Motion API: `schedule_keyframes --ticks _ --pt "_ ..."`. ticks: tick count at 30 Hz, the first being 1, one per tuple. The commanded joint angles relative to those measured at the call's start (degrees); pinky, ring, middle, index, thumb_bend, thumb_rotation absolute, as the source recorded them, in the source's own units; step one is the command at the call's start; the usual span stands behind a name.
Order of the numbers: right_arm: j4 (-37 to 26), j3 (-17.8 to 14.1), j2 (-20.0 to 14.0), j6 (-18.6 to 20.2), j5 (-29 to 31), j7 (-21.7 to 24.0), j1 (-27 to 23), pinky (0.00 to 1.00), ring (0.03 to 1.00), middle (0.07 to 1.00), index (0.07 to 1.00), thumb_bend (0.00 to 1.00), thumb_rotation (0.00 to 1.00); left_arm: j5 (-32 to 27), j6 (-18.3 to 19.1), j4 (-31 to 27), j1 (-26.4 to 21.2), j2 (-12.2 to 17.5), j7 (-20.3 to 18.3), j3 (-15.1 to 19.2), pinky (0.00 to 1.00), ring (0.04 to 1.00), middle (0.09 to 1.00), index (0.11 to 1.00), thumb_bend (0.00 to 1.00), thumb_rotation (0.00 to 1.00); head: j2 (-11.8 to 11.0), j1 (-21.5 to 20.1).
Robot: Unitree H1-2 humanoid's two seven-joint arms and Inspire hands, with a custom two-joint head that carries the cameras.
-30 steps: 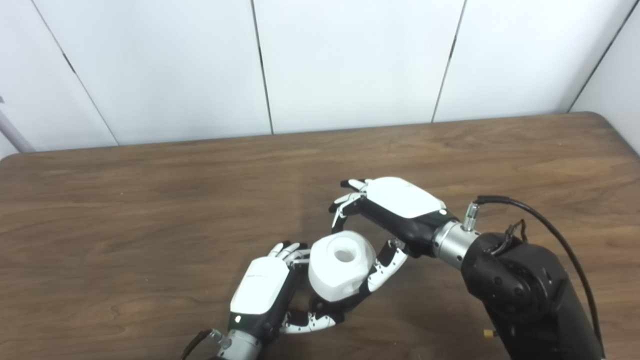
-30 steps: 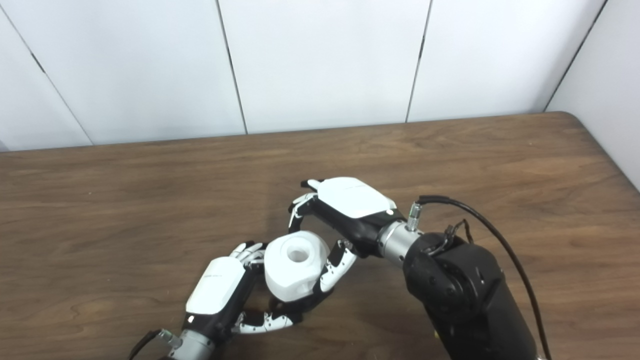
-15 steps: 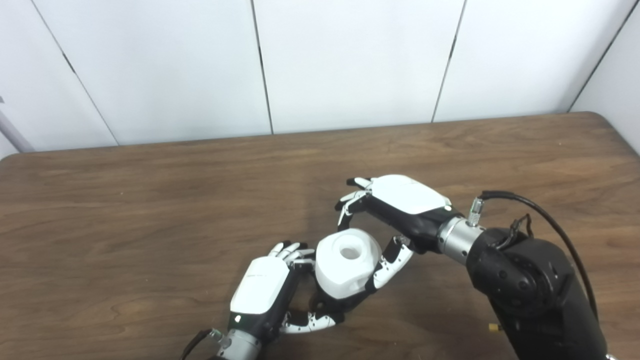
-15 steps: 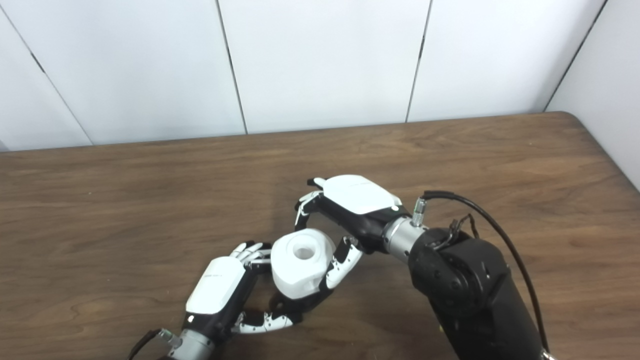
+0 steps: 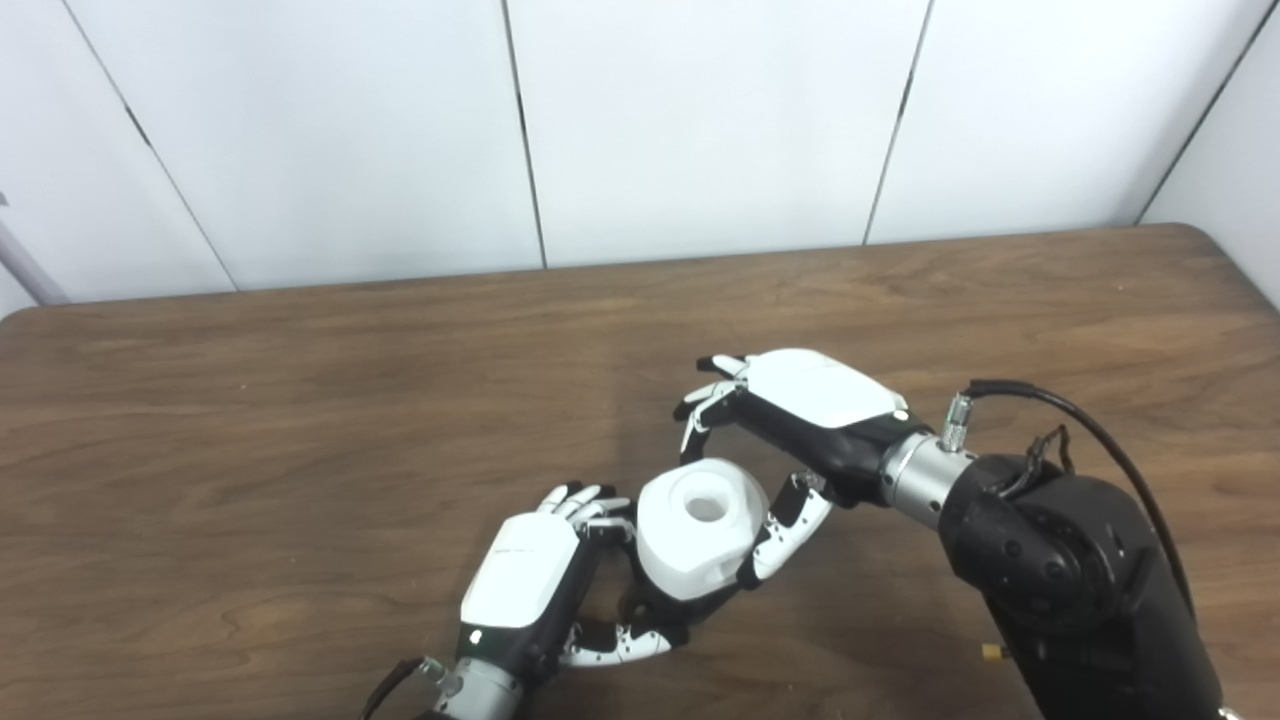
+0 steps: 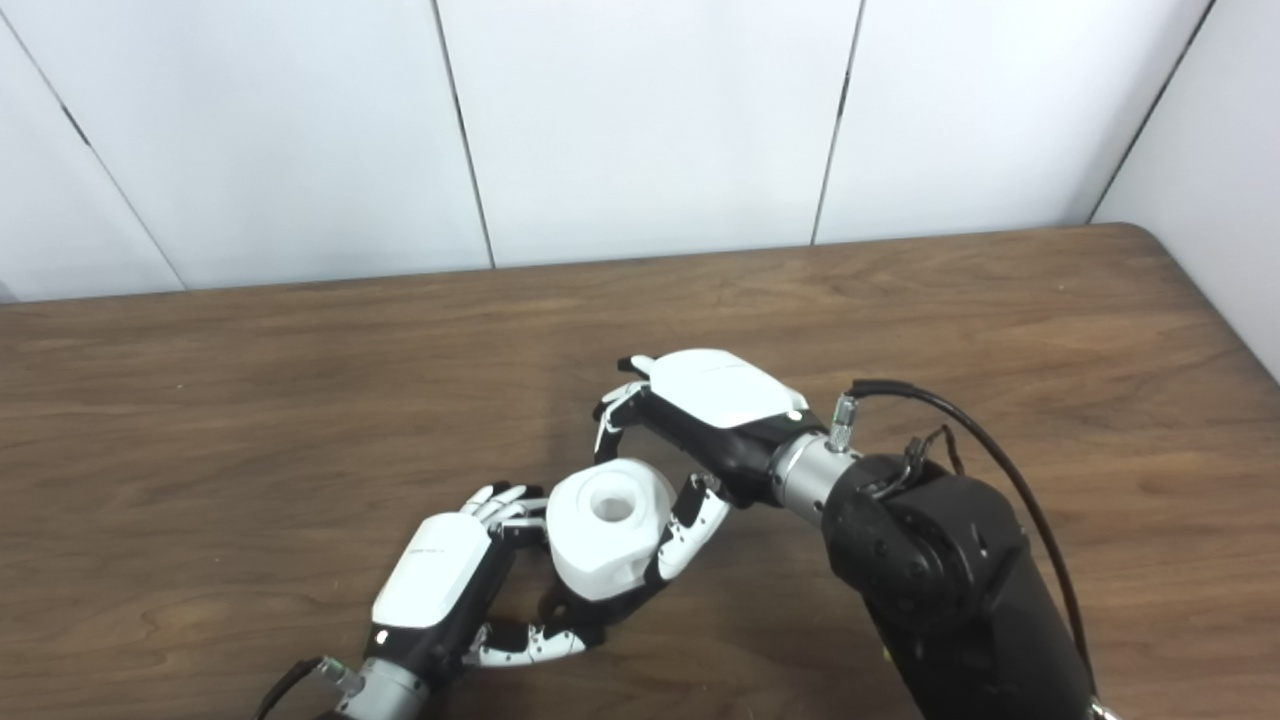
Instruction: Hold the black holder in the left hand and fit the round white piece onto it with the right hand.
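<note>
My left hand (image 5: 525, 585) grips the holder (image 5: 655, 612) under the white piece (image 5: 700, 525); my right hand (image 5: 790, 440) pinches that piece, low above the table's (image 5: 300, 430) near edge. Bare wood lies wide all around.

the table (image 5: 300, 420) is brown wood-grain with a smooth, faintly sheened top. the round white piece (image 5: 700, 525) looks like matt plastic, and both hands, left hand (image 5: 530, 580) and right hand (image 5: 800, 410), wear glossy white shells. the right wrist collar (image 5: 915, 470) seems bare metal.
</note>
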Motion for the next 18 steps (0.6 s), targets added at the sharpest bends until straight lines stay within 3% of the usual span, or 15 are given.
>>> schedule_keyframes --ticks 1,18 --pt "-1.1 0.0 0.3 -1.4 0.1 -1.6 -1.3 1.0 0.988 0.834 0.482 0.53 0.14 0.5 -0.4 0.9 -0.1 0.2 -0.8 -0.4 0.95 0.888 0.797 0.486 0.52 0.04 0.0 0.0" --pt "-1.0 1.2 0.2 -1.9 -0.3 -3.0 -0.1 1.0 0.976 0.825 0.481 0.53 0.14 0.8 0.0 0.5 -0.1 -0.1 -1.1 -0.5 0.95 0.891 0.799 0.486 0.52 0.04 0.6 0.4"
